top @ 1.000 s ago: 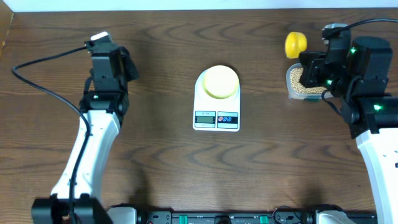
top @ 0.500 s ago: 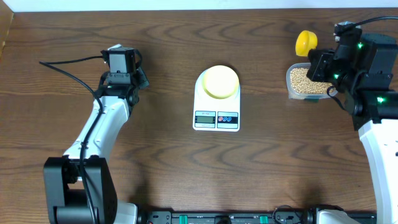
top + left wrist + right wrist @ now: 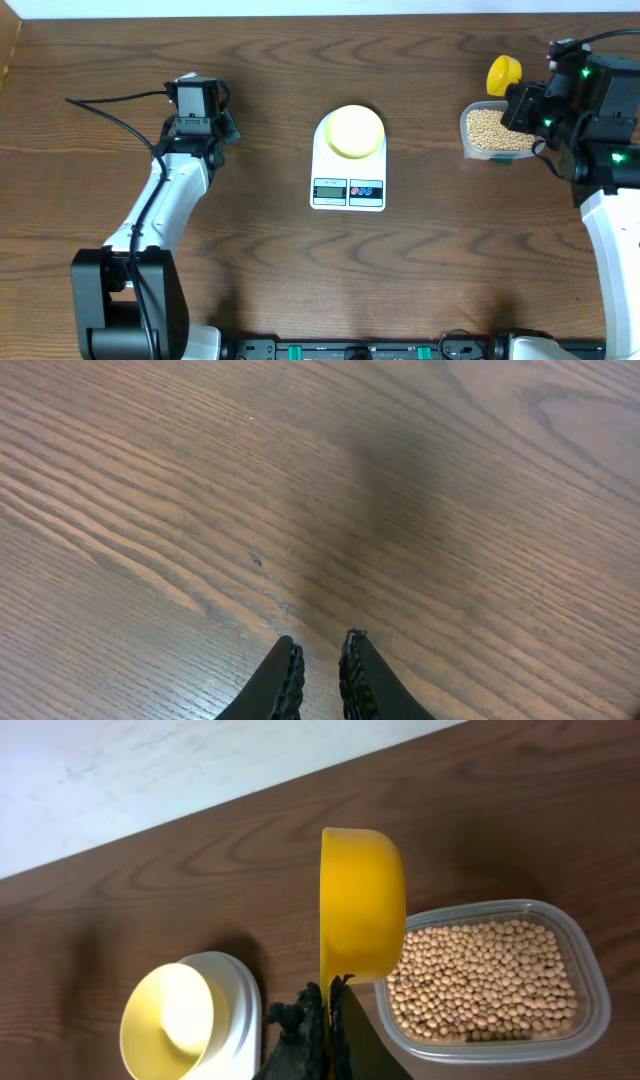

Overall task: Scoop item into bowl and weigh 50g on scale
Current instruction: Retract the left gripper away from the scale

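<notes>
Right claw is pinched tight on the handle of the scoop. The cup is turned on its side, and you can't tell whether it holds anything. Overhead, the scoop hangs at 12 o'clock of the tub, just past its far rim. Beans fill the tub, well off at 3 o'clock of the scale. The bowl sits on the scale's 12 o'clock end and looks empty. The step in hand reads as the first dip. Roll the cup mouth-down toward 6 o'clock and drive it shallow through the beans. Level it before lifting; round beans roll off a heaped cup. Carry it low to 9 o'clock and tip slowly over bowl centre, since a nudge would throw off the reading. Left claw is narrow, a slim gap with nothing in it, over bare table at 9 o'clock of the scale. Writing: the display and buttons are too small to read, and no brand shows.
</notes>
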Robot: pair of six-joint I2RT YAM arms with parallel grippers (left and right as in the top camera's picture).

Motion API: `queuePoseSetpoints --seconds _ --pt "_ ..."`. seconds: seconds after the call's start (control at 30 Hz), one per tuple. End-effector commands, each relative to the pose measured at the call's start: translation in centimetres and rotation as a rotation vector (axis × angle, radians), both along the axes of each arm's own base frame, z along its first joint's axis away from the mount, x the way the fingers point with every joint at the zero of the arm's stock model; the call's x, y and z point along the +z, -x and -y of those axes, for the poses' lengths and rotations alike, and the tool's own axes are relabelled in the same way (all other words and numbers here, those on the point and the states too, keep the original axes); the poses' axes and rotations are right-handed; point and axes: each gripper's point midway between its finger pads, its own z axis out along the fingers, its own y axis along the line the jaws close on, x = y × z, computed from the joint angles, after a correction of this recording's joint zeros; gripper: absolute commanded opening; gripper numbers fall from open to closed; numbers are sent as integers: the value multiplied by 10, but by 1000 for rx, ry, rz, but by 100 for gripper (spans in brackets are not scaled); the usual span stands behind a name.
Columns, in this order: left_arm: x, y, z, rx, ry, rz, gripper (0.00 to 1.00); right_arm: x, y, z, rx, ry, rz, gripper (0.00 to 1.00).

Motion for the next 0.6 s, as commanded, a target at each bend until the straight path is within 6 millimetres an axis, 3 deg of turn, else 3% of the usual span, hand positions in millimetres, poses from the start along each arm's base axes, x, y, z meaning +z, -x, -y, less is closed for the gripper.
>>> queuePoseSetpoints --seconds 0.0,0.33,0.4,0.5,0.53,0.57 --pt "3 -5 9 -11 2 9 17 7 -2 6 -1 39 20 1" --pt "3 -6 26 -50 1 10 17 5 -1 5 8 48 15 1" --pt "5 -8 26 -48 -1 22 30 5 -1 5 8 48 13 1" --pt "9 -12 26 -48 1 47 79 7 -2 5 20 58 26 1" --pt "10 -13 27 -49 2 51 88 8 -3 4 27 59 32 1" --pt "11 -13 27 -50 2 52 90 9 -3 2 37 61 37 1"
